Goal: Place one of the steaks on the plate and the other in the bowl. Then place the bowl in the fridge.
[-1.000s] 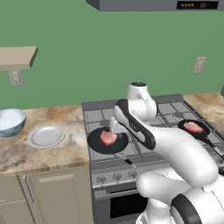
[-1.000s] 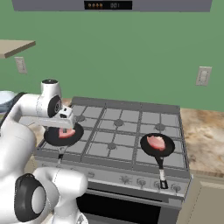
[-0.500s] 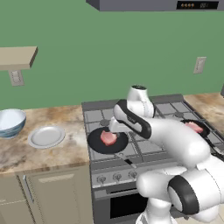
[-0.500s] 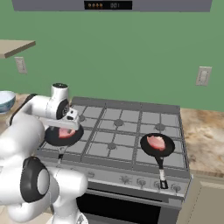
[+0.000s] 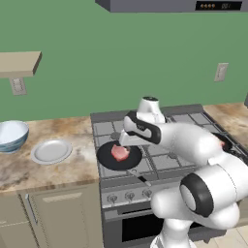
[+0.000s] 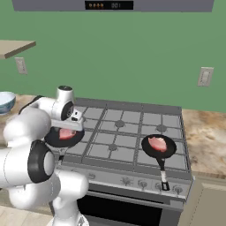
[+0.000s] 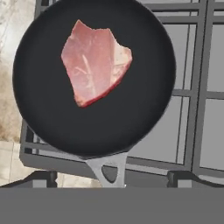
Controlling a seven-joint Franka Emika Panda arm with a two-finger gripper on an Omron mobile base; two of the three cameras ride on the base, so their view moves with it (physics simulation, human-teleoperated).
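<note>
One steak (image 7: 94,61) lies flat in the black pan (image 7: 94,131) on the stove's front left burner, also seen as the steak (image 5: 119,152) and the steak (image 6: 66,133). My gripper (image 5: 126,141) (image 6: 76,125) hangs just above this pan, open and holding nothing. The other steak (image 6: 157,143) rests in a second black pan (image 6: 152,151) at the stove's front right. On the counter left of the stove sits the white-grey plate (image 5: 51,151), bare. Further left stands the bowl (image 5: 12,135) (image 6: 5,102), blue outside and white inside. The fridge is out of view.
The left pan's handle (image 7: 107,168) points toward the stove's front edge, and the right pan's handle (image 6: 163,174) does too. A range hood (image 6: 110,5) hangs above, and a wall shelf (image 5: 19,64) juts out over the bowl. My own arm (image 5: 193,145) crosses the stove's right half.
My hand has shifted a little further over the left pan and dropped slightly, with the arm folding in behind it. Both steaks, the plate and the bowl have stayed put.
</note>
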